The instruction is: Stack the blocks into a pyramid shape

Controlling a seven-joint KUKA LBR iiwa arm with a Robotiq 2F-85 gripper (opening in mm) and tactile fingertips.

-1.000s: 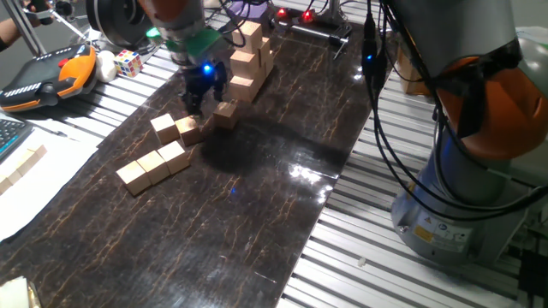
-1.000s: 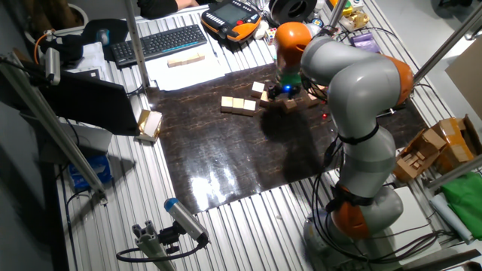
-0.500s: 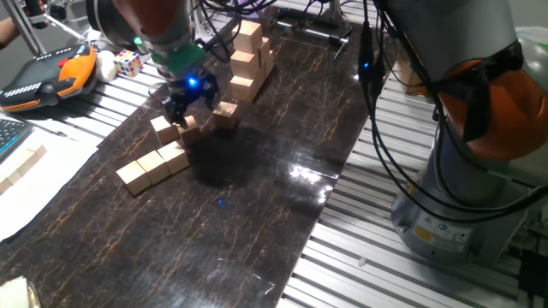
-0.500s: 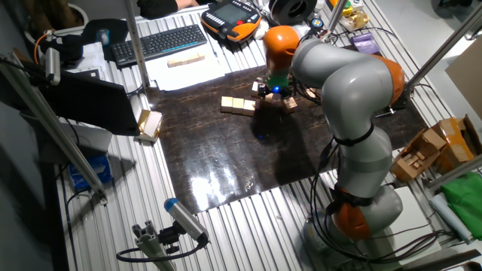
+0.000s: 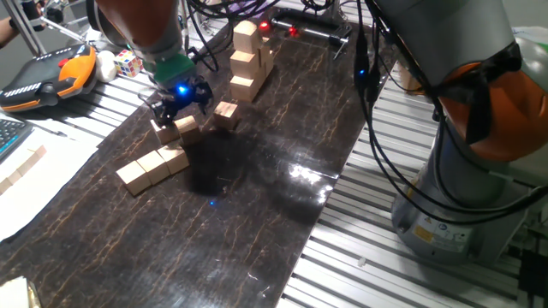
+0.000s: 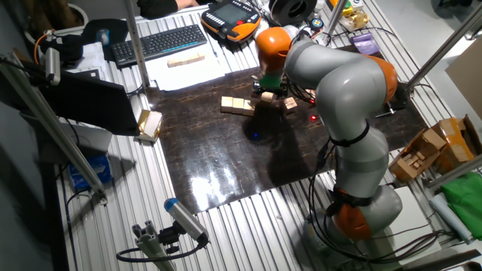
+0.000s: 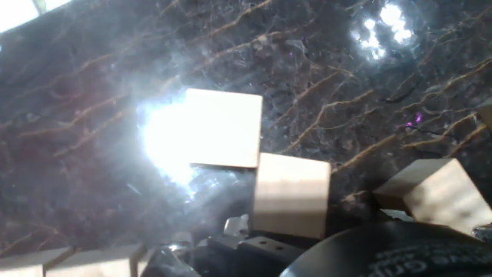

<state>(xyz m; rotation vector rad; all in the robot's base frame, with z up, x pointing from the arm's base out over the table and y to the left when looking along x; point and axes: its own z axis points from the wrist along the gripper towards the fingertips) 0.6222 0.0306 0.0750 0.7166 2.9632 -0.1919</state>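
The gripper [image 5: 178,101] hangs low over the loose blocks [image 5: 175,130] on the dark marbled table [image 5: 257,205], just above the pair lying beside a row of three blocks [image 5: 154,164] set edge to edge. Another block [image 5: 226,113] sits a little further on, near the foot of the taller tower [image 5: 248,58], which is not part of the job. No pyramid stands yet; the row of three looks like a likely base. In the hand view two blocks [image 7: 290,194] lie corner to corner straight below the hand, one washed out by glare, but the fingertips are not clearly shown, though the jaws are wide apart and have hold of nothing. The blocks look like plain wood: light, stiff, with flat, faintly grippy faces, not fragile. The best hold is probably across two opposite flat sides, squared to the faces rather than on a corner, since a skewed pinch would likely twist the block or nudge its touching neighbour.
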